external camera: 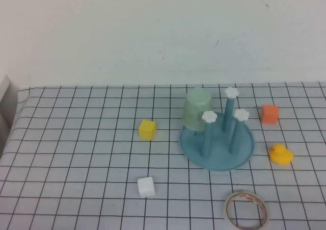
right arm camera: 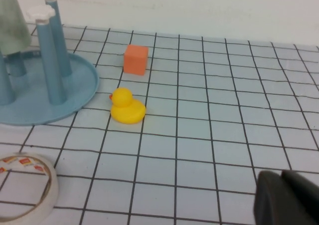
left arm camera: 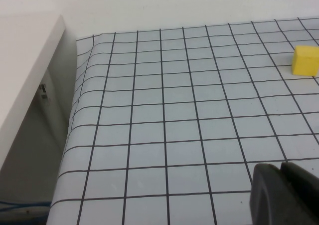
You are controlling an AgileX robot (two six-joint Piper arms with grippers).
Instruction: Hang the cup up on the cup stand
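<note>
High view: we see the cup (external camera: 197, 109) upturned on the stand's (external camera: 217, 147) ten-o'clock peg | step: hanging looks done | left gripper (left arm camera: 284, 194), right gripper (right arm camera: 286, 197) over bench, fingers pressed together, empty | next: stay clear.

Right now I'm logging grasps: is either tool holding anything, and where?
Nothing is held. The left tool and right tool are both shut and empty; the cup sits upside down on the cup stand.
</note>
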